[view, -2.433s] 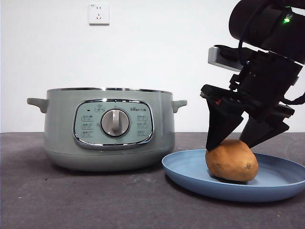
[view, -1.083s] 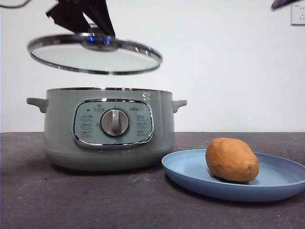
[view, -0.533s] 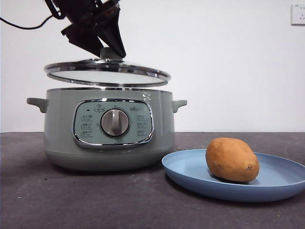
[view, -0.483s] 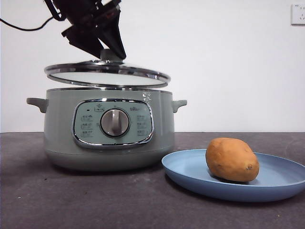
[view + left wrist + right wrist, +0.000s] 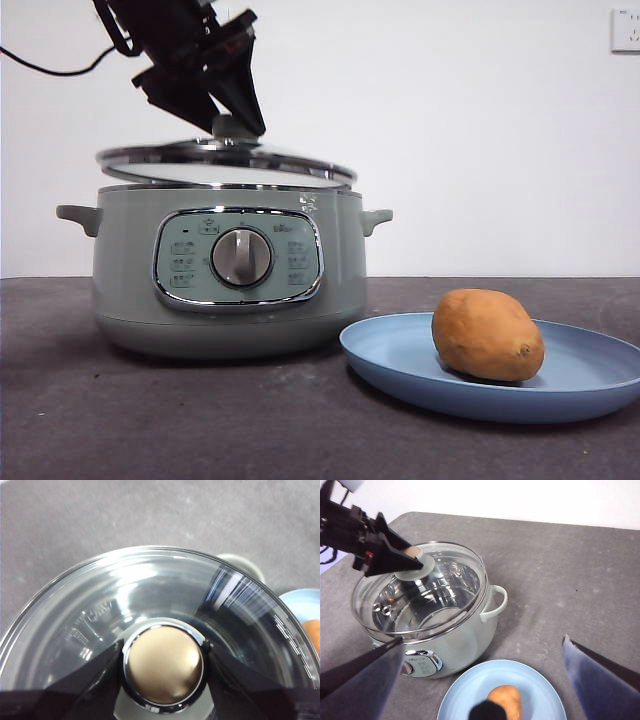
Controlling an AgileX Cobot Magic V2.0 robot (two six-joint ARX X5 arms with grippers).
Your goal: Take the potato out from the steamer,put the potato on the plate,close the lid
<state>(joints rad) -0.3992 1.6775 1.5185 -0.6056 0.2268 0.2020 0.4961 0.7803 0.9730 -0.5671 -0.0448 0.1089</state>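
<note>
The pale green steamer [image 5: 230, 270] stands on the left of the table. My left gripper [image 5: 232, 125] is shut on the knob of the glass lid [image 5: 225, 162] and holds it just over the steamer's rim, slightly tilted, with its right edge lowest. The left wrist view shows the jaws on both sides of the knob [image 5: 163, 664]. The orange-brown potato [image 5: 487, 334] lies on the light-blue plate [image 5: 400, 365] to the right of the steamer. My right gripper [image 5: 482, 640] is open and empty, high above the plate [image 5: 465, 695] and potato [image 5: 505, 700], out of the front view.
The table [image 5: 200, 420] is dark grey. A white wall stands behind, with a socket [image 5: 625, 30] at the top right. A black cable [image 5: 50, 68] runs from the left arm to the left edge.
The left gripper has brought the lid down from well above the steamer to just over its rim. The right gripper, open over the potato two seconds ago, has left the front view.
</note>
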